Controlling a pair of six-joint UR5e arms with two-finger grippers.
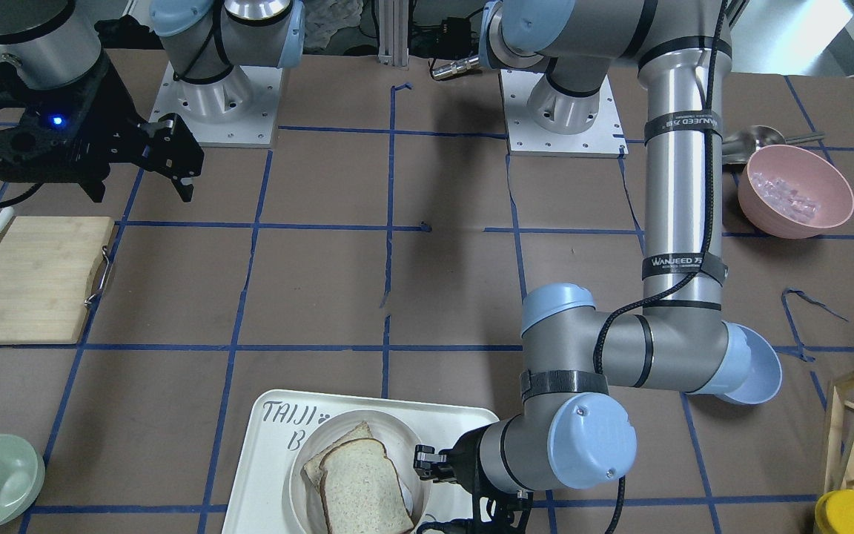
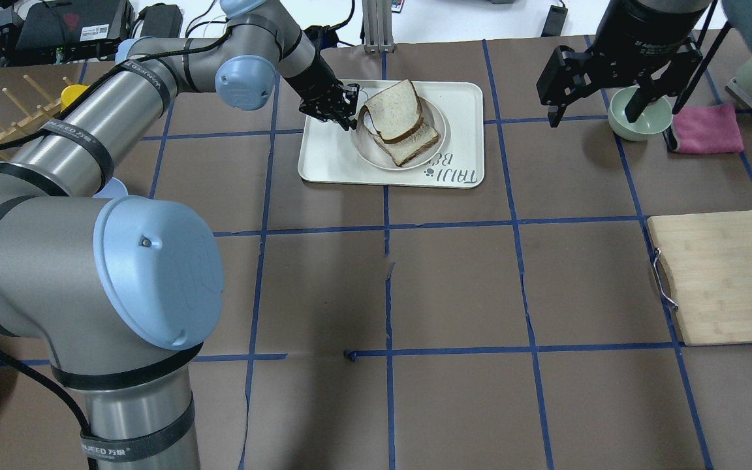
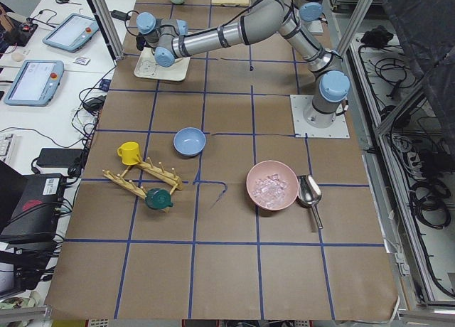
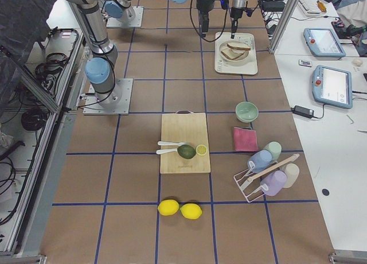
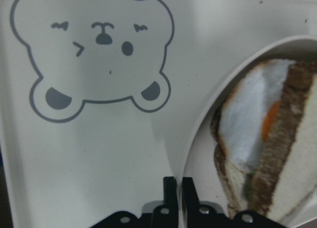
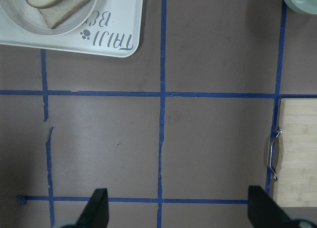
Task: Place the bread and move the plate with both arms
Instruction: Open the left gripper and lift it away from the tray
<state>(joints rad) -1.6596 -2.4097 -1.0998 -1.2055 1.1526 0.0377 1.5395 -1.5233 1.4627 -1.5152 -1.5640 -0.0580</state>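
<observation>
**Bread (image 2: 394, 106) on plate (image 2: 368, 154), left gripper (image 2: 350, 119) at rim**

The bread lies on a paler slice (image 2: 417, 142) in the plate, which sits on the tray (image 2: 324, 163). Only the left wrist view shows the white and orange filling (image 5: 247, 131) between the slices. The left gripper's jaws are nearly together, pinching the plate rim. The right gripper (image 2: 595, 112) is spread wide and empty above the table (image 2: 454, 294).

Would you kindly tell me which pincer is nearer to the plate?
Left. The left pincer is clamped on the rim of the plate; the right pincer hangs open off to the side, by the green bowl.
</observation>
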